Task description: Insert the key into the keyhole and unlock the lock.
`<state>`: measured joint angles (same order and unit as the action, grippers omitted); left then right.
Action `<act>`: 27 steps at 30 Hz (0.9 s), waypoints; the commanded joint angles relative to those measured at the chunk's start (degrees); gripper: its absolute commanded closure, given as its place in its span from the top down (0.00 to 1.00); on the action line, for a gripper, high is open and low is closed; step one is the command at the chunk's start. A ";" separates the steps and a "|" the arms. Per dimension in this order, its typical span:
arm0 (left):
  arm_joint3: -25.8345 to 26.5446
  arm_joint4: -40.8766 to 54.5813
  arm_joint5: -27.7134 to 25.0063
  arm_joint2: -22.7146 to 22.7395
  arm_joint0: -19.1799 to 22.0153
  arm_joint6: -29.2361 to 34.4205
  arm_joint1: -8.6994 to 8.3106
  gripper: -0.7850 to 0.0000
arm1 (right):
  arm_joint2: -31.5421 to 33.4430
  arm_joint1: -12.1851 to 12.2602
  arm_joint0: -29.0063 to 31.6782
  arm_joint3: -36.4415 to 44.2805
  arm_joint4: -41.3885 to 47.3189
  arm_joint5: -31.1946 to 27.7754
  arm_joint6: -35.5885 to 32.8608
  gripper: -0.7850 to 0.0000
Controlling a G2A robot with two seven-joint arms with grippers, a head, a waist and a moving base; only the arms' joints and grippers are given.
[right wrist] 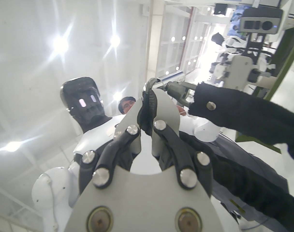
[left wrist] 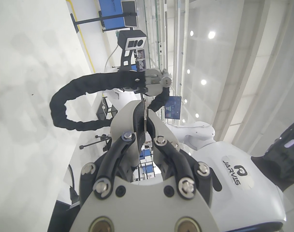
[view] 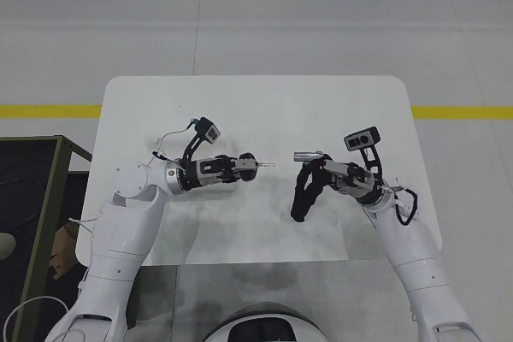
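Observation:
My left gripper (view: 250,164) (left wrist: 145,112) is shut on a thin metal key (view: 266,164) (left wrist: 145,121), whose blade points toward the other arm. My right gripper (view: 325,168) (right wrist: 149,102) is shut on the lock (view: 306,156) (left wrist: 156,83) (right wrist: 177,90), a metal body with a round keyhole face (left wrist: 166,81). A cable in a black fabric sleeve (view: 304,195) (left wrist: 64,112) (right wrist: 246,112) loops off the lock and hangs free above the table. Both are held above the middle of the table. In the top view a short gap separates the key tip from the lock.
The white table (view: 256,111) has bare surface all round the two arms. A dark green-framed cart (view: 21,197) stands off its left edge. A yellow floor line (view: 34,111) runs behind the table.

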<state>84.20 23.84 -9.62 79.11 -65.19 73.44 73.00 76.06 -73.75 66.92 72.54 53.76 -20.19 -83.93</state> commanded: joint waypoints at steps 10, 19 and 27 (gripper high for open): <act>7.17 -15.66 -33.14 2.09 -4.54 -18.03 0.41 0.00 | 1.37 -0.48 5.83 5.45 12.04 5.44 6.40 0.00; 4.01 -29.42 -48.38 0.47 -3.86 -32.49 1.84 0.00 | 2.02 -0.76 5.99 4.38 13.52 5.22 7.52 0.00; 7.70 -39.70 -48.38 4.09 -4.87 -35.04 1.60 0.00 | 2.17 -0.63 8.10 7.18 11.98 5.56 8.90 0.00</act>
<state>89.10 -6.38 -56.65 81.03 -70.00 39.89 74.73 78.12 -74.46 73.74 77.96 66.84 -14.82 -75.76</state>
